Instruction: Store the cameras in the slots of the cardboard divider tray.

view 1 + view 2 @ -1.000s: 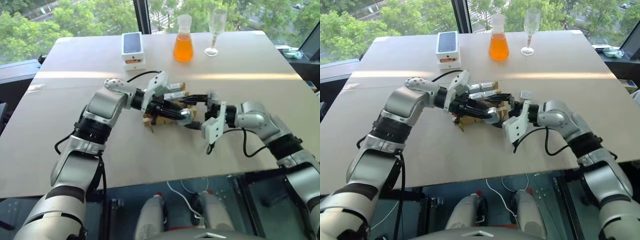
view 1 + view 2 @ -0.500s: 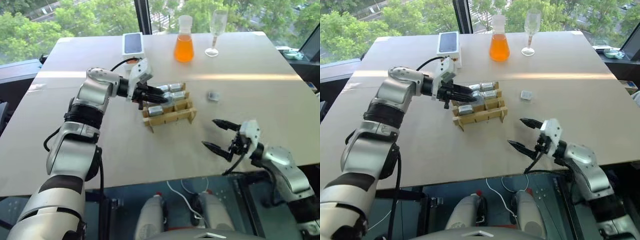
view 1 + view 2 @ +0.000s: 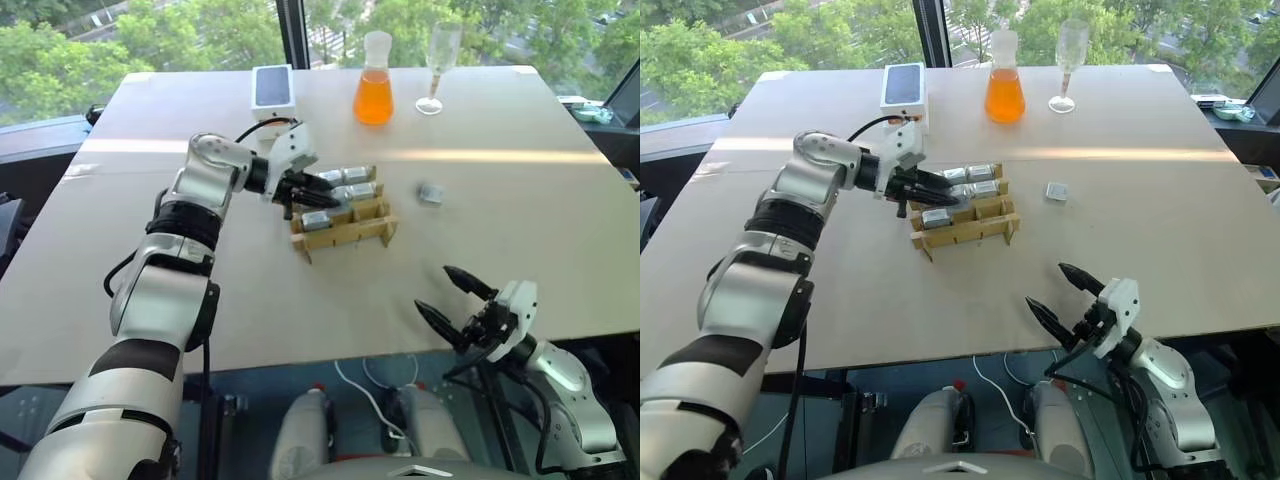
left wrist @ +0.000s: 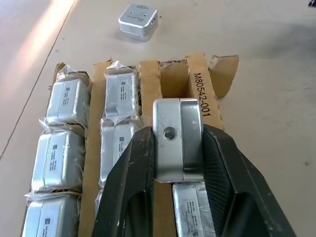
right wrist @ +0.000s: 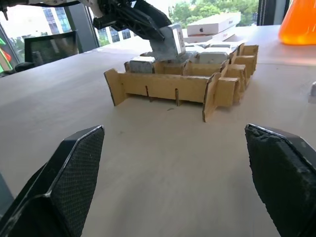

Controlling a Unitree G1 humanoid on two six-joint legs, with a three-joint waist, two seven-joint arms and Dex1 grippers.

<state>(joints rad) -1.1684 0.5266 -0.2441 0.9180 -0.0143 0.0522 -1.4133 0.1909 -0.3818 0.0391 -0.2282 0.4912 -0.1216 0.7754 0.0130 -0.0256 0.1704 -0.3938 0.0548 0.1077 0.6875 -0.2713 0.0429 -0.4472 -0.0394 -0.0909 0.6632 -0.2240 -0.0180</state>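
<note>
Two arms reach over the pale wooden table (image 3: 520, 190), posed very differently. From the left side the left arm stretches out with its elbow bent, its wrist turned so that the left gripper (image 4: 178, 163) points across toward the right and slants down over the tan cardboard divider tray (image 3: 343, 232); its two black fingers (image 4: 132, 173) are clenched on a small silver-grey metal camera block (image 4: 177, 139), held upright just above the tray's slots. Several slots hold other silver-grey cameras wrapped in clear film (image 4: 66, 101), standing side by side in rows. One loose silver-grey camera (image 3: 430, 193) lies on the table to the right of the tray, apart from it. At the table's near edge sits the right arm, low and drawn in, its right gripper (image 3: 458, 298) pointing forward and to the left toward the tray with its black fingers (image 5: 74, 168) spread wide and holding nothing, well apart from the tray.
</note>
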